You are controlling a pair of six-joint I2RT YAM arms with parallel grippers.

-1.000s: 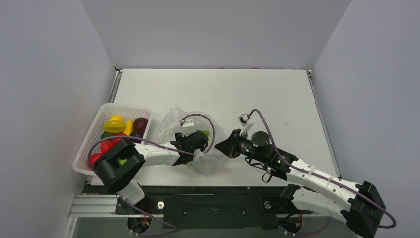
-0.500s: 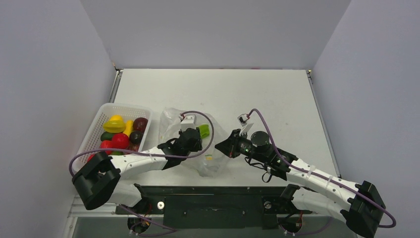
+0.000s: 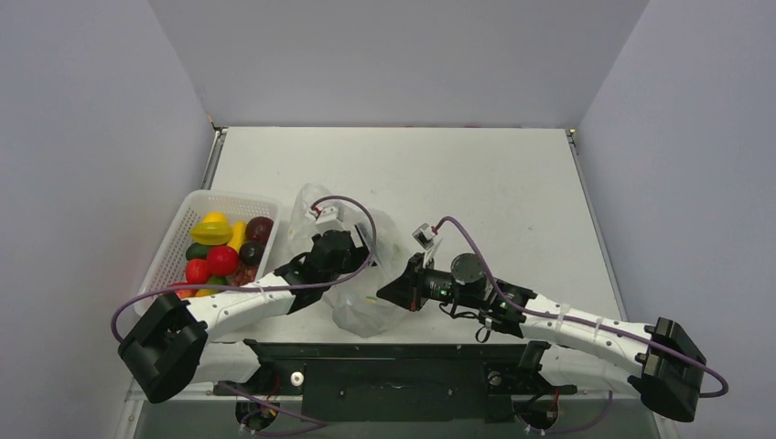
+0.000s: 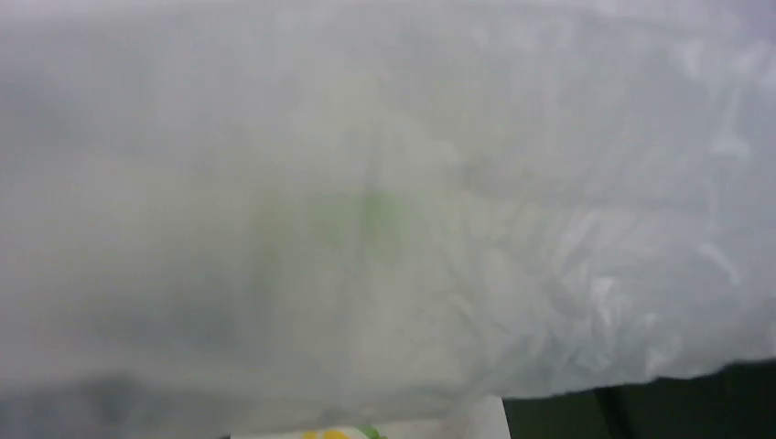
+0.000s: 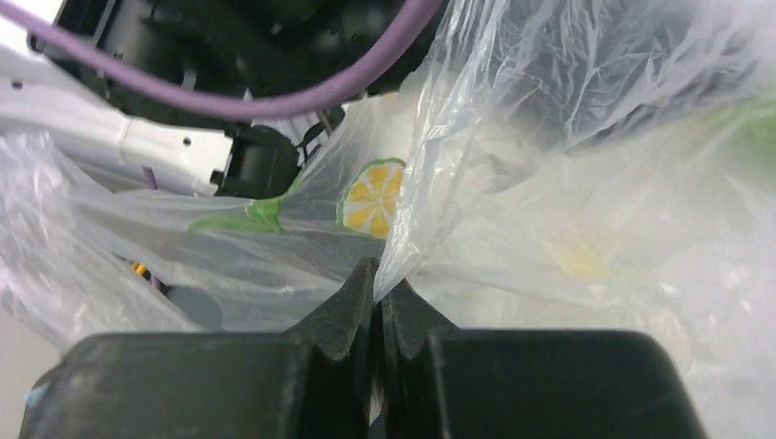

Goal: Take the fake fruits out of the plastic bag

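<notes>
The clear plastic bag (image 3: pixel 359 309) printed with lime slices lies crumpled at the near middle of the table. My right gripper (image 3: pixel 386 294) is shut on a fold of its film, seen pinched between the fingertips in the right wrist view (image 5: pixel 378 274). My left gripper (image 3: pixel 352 249) reaches into the bag from the left, its fingers hidden by film. The left wrist view shows mostly blurred film (image 4: pixel 458 183) with a faint green patch. Fake fruits sit in the white basket (image 3: pixel 229 195): yellow (image 3: pixel 210 229), dark maroon (image 3: pixel 260 228), red (image 3: pixel 220 261), green (image 3: pixel 196 250).
The basket stands at the table's left edge, close to the left arm. The left arm's purple cable (image 5: pixel 274 101) and black wrist cross just behind the bag in the right wrist view. The table's near edge is right below the bag.
The left gripper has risen and opened wider. The green thing by its tip no longer shows. The right gripper has moved left and nearer, and the bag has shifted with it.
</notes>
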